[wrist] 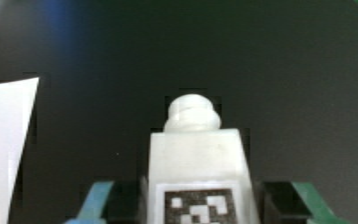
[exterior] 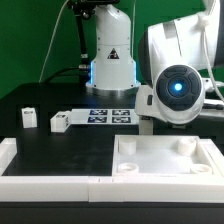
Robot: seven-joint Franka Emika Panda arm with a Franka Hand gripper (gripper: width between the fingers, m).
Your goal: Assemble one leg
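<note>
In the wrist view a white leg [wrist: 197, 150] with a black-and-white tag on its near face sits between my gripper [wrist: 199, 205] fingers. Its rounded peg end points away from the camera, over the black table. The teal fingertips [wrist: 101, 200] flank it on both sides, and the gripper appears shut on it. In the exterior view the arm's wrist [exterior: 178, 85] hides the gripper and the leg. It hangs just behind the far edge of the large white tray-shaped piece [exterior: 165, 160]. Two more legs [exterior: 29, 116] [exterior: 60, 121] lie on the table at the exterior view's left.
The marker board [exterior: 112, 113] lies at the back middle. A low white frame [exterior: 40, 180] runs along the front left. A white flat edge [wrist: 2, 130] shows at the side of the wrist view. The robot base [exterior: 110, 60] stands behind.
</note>
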